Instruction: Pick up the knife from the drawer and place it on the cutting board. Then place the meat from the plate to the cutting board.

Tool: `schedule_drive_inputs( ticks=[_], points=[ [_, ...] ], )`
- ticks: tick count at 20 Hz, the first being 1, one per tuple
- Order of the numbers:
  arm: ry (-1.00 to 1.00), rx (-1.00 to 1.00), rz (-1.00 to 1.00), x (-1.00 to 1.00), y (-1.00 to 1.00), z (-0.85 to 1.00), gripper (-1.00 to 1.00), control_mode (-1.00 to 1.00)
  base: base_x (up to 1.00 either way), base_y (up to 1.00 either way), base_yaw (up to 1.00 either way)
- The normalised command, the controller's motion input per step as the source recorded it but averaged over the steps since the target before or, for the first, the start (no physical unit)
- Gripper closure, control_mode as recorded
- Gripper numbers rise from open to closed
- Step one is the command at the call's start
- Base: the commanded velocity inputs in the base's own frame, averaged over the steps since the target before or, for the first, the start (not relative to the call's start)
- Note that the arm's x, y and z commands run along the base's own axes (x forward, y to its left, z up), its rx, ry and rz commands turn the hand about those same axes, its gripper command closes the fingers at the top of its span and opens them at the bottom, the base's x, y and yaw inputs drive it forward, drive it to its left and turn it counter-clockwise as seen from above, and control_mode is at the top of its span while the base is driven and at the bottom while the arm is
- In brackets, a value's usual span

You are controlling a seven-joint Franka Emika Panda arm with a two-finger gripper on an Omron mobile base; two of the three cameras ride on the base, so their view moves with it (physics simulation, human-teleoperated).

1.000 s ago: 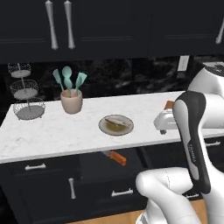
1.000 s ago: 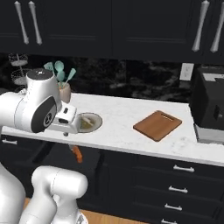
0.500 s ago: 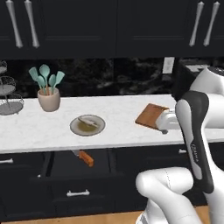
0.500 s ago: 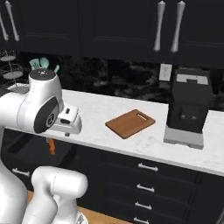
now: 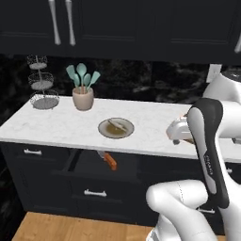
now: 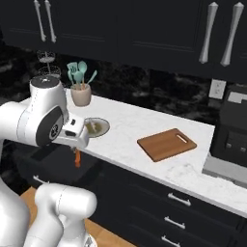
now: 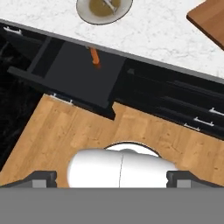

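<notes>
Your first job is the knife (image 5: 108, 160): it lies in the open drawer (image 5: 89, 165), orange-brown handle toward you, blade tucked back under the counter (image 5: 56, 124) lip. From the hand camera the knife (image 7: 94, 57) sits near 12 o'clock, just below the plate (image 7: 104, 8), inside the drawer (image 7: 74, 74). Bring the hand forward and down over that handle, line the jaws across its width rather than along it, and descend far enough to clear the counter edge without clipping it. Pinch the handle, not the blade; the steel is mostly hidden and likely harder to grip.

The gripper (image 7: 111, 179) hangs released, fingers spread wide, holding nothing, pointing down at the wooden floor well short of the drawer. In the right base view the arm is folded close to the base, its hand (image 6: 72, 134) level with the counter edge at about 9 o'clock.

The meat (image 5: 116, 124) rests on the plate (image 5: 116, 128). The cutting board (image 6: 167, 144) lies on the counter toward 3 o'clock from the plate (image 6: 96, 127), well apart.
</notes>
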Motion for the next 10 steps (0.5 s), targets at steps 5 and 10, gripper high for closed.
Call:
schedule_drive_inputs(
  ticks=[5,10],
  points=[
    [0.0,0.0,0.0,0.0,0.0,0.0,-1.0,1.0,0.08,-0.73,0.2],
    [0.0,0.0,0.0,0.0,0.0,0.0,-1.0,1.0,0.29,-0.38,0.1]
  ],
)
